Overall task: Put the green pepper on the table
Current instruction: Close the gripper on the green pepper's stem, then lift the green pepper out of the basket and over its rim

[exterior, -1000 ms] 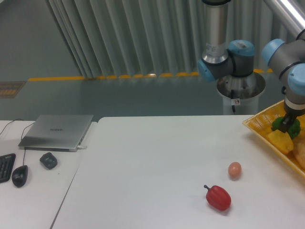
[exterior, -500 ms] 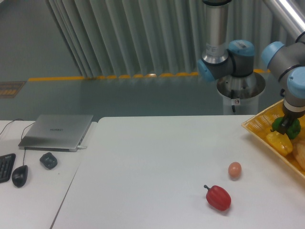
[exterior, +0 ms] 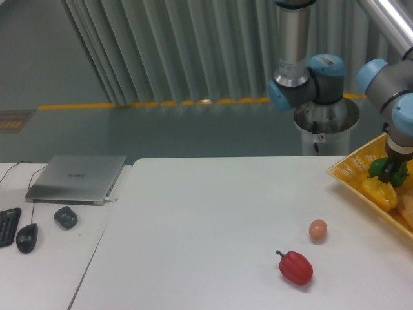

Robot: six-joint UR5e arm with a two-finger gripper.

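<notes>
Green, glossy and lumpy, the green pepper [exterior: 395,170] sits at the far right edge of the frame, over the yellow basket [exterior: 352,169], with the gripper [exterior: 389,175] closed narrowly onto it from above. Compared with a second ago the gripper and pepper have hardly moved, and the pepper is not yet clear of the yellow pepper [exterior: 379,192] beneath it; I judge this to be before the lift out of the basket, with the carry over to the table [exterior: 213,226] still to come. How firmly the dark fingers pinch the fruit is hard to tell at this size. The basket looks like perforated plastic with a raised rim, tilted into the frame's right side. The table is a smooth, matte white slab filling the lower middle. Lower right of centre lie a shiny red pepper [exterior: 296,267] with a dark stem and, just above it, a small tan egg [exterior: 317,230], well apart from the basket.
</notes>
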